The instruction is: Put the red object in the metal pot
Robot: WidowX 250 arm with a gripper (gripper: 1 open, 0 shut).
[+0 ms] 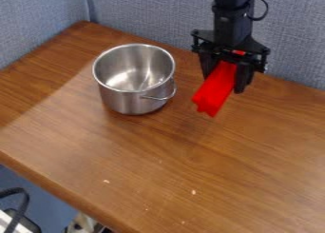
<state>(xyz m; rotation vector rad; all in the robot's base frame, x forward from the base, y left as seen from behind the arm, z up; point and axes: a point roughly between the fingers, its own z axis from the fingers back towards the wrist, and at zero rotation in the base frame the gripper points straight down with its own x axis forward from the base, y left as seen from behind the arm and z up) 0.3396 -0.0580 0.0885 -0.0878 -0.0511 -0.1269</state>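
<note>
A bright red rectangular block, the red object [215, 91], hangs tilted just above the wooden table, its upper end pinched by my black gripper [229, 69], which points straight down and is shut on it. The metal pot [133, 78], round, shiny and empty, with a thin wire handle at its front, stands on the table to the left of the block, a small gap apart from it.
The wooden table [114, 151] runs from the back left to the front right, its front edge dropping off at the lower left. A blue-grey wall [127, 13] stands behind. Cables lie on the floor at the bottom left corner.
</note>
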